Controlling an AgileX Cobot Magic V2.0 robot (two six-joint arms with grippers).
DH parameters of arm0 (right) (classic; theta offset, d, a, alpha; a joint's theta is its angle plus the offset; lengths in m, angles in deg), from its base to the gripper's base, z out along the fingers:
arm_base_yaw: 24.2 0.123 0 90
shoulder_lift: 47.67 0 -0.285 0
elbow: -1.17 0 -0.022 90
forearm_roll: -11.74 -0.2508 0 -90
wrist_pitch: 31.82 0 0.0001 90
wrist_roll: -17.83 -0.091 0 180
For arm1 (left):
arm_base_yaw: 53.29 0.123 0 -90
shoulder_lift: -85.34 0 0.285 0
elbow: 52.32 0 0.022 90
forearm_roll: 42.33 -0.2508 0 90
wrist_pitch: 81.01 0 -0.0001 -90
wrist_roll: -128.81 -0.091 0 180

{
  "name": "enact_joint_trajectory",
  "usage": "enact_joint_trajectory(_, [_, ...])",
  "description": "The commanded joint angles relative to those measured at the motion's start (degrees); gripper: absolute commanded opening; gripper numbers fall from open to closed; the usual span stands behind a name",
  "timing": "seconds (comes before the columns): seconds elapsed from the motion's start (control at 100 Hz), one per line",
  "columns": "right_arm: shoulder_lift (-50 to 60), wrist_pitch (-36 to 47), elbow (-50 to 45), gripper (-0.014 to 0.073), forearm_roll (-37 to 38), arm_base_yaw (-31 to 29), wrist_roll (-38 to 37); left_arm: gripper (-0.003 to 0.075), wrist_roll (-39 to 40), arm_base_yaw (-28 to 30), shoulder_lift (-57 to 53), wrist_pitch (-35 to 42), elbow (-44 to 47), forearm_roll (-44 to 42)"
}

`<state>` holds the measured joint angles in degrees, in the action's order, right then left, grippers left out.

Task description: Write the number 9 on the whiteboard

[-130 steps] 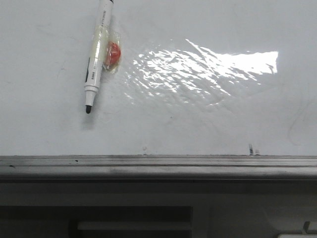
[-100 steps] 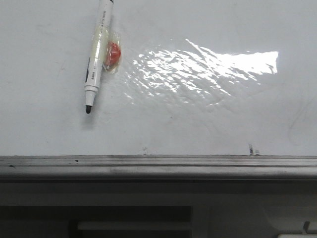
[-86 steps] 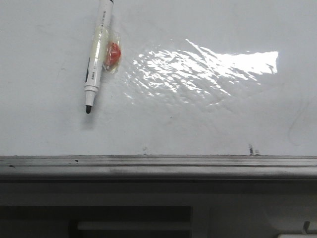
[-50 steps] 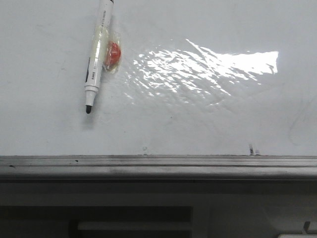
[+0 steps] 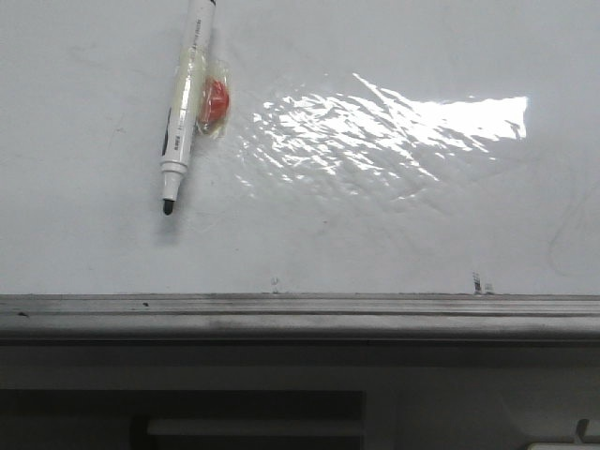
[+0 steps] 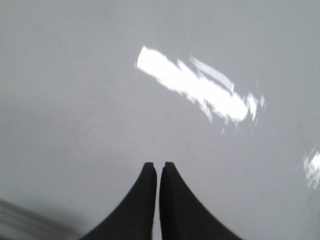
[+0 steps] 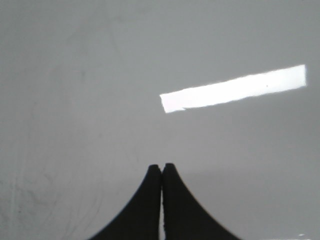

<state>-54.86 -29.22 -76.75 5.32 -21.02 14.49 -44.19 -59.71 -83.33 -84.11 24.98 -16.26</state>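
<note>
The whiteboard (image 5: 394, 225) fills the front view, glossy white with wrinkled film and a bright glare patch. No number 9 shows on it. An uncapped white marker (image 5: 181, 108) with a black tip lies on the board at the upper left, tip toward the near edge, with a small red-orange piece (image 5: 214, 101) in clear tape beside it. Neither gripper shows in the front view. My left gripper (image 6: 159, 166) is shut and empty over bare board. My right gripper (image 7: 162, 167) is shut and empty over bare board with faint smudges.
The grey metal frame edge (image 5: 300, 314) runs along the board's near side. Tiny dark specks (image 5: 477, 281) sit near that edge. A faint curved grey smudge (image 5: 567, 230) marks the board's right side.
</note>
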Motion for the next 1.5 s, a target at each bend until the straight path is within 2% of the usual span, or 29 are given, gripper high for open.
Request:
enact_joint_trajectory(0.0, [0.9,5.6,-1.1,-0.0061,-4.2,-0.4,0.2,-0.0020,0.3,0.0,0.5,10.3,0.6,13.2])
enact_joint_trajectory(0.07, [0.9,5.1,0.3,-0.0061,-8.7,-0.4,0.2,-0.0020,0.3,-0.1,0.5,10.3,0.2,23.6])
enact_joint_trajectory(0.13, [0.9,3.8,2.9,-0.0061,-9.2,-0.4,0.2,-0.0020,0.0,-0.1,0.5,9.8,0.0,25.4])
enact_joint_trajectory(0.19, [0.3,-0.9,6.3,-0.0061,-8.0,-0.4,0.2,-0.0020,-1.6,-0.3,0.7,6.5,-1.6,20.1])
enact_joint_trajectory(0.28, [-2.4,-12.0,13.2,-0.0061,-4.1,-0.4,0.2,-0.0020,-5.2,-1.0,2.7,-3.8,-7.7,7.9])
enact_joint_trajectory(0.37, [-6.5,-24.8,20.1,-0.0061,0.2,-0.4,0.2,-0.0020,-6.6,-1.2,8.3,-11.2,-14.8,-0.8])
enact_joint_trajectory(0.45, [-11.0,-30.2,24.7,-0.0060,3.4,-0.4,0.2,-0.0010,-8.3,-1.2,15.0,-16.2,-20.8,-6.6])
enact_joint_trajectory(0.5, [-13.4,-32.0,27.2,-0.0055,4.2,-0.4,0.2,0.0039,-12.1,-1.2,20.1,-19.6,-24.7,-7.3])
enact_joint_trajectory(0.57, [-16.4,-33.2,30.2,0.0008,4.3,-0.4,0.2,0.0187,-16.5,-1.2,26.3,-23.5,-29.4,-6.2])
enact_joint_trajectory(0.6, [-17.5,-33.8,31.6,0.0068,4.3,-0.4,0.2,0.0283,-17.2,-1.2,28.5,-25.0,-31.3,-5.5])
enact_joint_trajectory(0.62, [-18.3,-34.3,32.3,0.0097,4.3,-0.4,0.2,0.0322,-17.5,-1.3,30.1,-25.7,-32.4,-4.9])
enact_joint_trajectory(0.65, [-19.3,-35.0,33.2,0.0179,4.3,-0.4,0.2,0.0410,-18.1,-1.7,32.1,-26.5,-33.5,-3.9])
enact_joint_trajectory(0.69, [-20.7,-35.9,34.5,0.0264,4.2,-0.4,0.2,0.0476,-19.2,-2.8,34.7,-27.1,-34.9,-2.2])
enact_joint_trajectory(0.72, [-21.6,-36.5,35.3,0.0344,4.0,-0.4,0.2,0.0510,-20.3,-3.8,36.3,-27.1,-35.6,-0.8])
enact_joint_trajectory(0.77, [-22.8,-37.6,36.3,0.0432,3.9,-0.4,0.2,0.0511,-23.2,-6.1,38.8,-27.2,-36.3,2.6])
enact_joint_trajectory(0.84, [-23.9,-37.9,37.2,0.0484,3.9,-0.4,0.2,0.0511,-26.5,-10.2,42.0,-26.7,-36.9,5.8])
enact_joint_trajectory(1.04, [-24.6,-37.5,37.3,0.0472,3.9,-0.4,0.2,0.0510,-27.1,-25.0,49.2,-16.7,-37.2,9.9])
enact_joint_trajectory(1.18, [-24.6,-37.5,37.3,0.0472,3.9,-0.4,0.2,0.0510,-26.8,-32.8,54.4,-7.7,-37.2,12.3])
enact_joint_trajectory(1.32, [-24.6,-37.5,37.3,0.0472,3.9,-0.4,0.2,0.0510,-26.8,-35.3,59.1,-2.3,-37.5,16.4])
enact_joint_trajectory(1.49, [-24.6,-37.4,37.3,0.0472,3.9,-0.4,0.2,0.0502,-26.8,-35.3,63.7,-1.3,-38.5,16.5])
